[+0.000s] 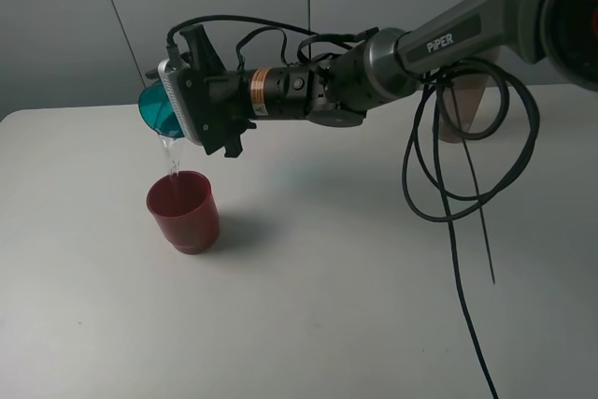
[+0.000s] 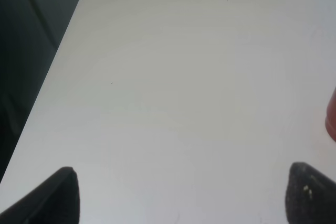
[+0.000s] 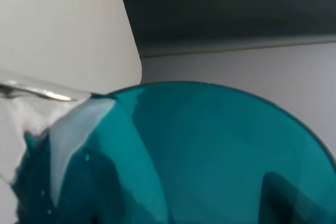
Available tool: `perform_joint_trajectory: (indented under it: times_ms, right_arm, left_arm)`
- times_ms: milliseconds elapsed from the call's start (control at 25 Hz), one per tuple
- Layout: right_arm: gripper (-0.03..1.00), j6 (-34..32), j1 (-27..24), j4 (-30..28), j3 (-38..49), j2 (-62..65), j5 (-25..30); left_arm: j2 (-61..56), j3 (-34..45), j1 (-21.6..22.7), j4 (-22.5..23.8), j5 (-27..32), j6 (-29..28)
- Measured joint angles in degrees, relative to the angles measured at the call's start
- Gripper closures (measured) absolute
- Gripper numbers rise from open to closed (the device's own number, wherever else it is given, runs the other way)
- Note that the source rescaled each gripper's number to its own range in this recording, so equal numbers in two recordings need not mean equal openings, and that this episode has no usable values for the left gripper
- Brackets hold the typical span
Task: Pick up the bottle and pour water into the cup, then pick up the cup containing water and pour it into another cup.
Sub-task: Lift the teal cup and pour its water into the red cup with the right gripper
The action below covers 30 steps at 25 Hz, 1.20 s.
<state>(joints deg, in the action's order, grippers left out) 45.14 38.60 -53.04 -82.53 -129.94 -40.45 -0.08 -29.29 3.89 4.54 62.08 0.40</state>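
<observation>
Only the high camera takes in the whole pour: on the left of the white table (image 1: 308, 324), the teal cup (image 1: 157, 109) is tipped on its side in the right gripper (image 1: 177, 105), directly above the dark red cup (image 1: 184, 211), which stands upright on the tabletop. A thin stream of water (image 1: 171, 158) falls from the teal rim into the red cup. The jaws are clamped tight on the teal cup. At far right, behind the arm, the brownish bottle (image 1: 464, 109) stands on the table.

The left wrist view shows its fingertips (image 2: 52, 198) spread wide over bare table, holding nothing, with a sliver of red cup (image 2: 331, 119) at the edge.

The right wrist view is filled by the teal cup (image 3: 210, 156), water (image 3: 31, 108) spilling over its lip.
</observation>
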Motion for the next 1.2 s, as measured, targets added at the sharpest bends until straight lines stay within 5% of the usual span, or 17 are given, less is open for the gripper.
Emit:
perform_joint_trajectory:
  times_ms: [1200]
  right_arm:
    - [0.94, 12.92, 0.00, -0.29, -0.26, 0.00, -9.74]
  left_arm:
    - [0.00, 0.00, 0.00, 0.00, 0.00, 0.00]
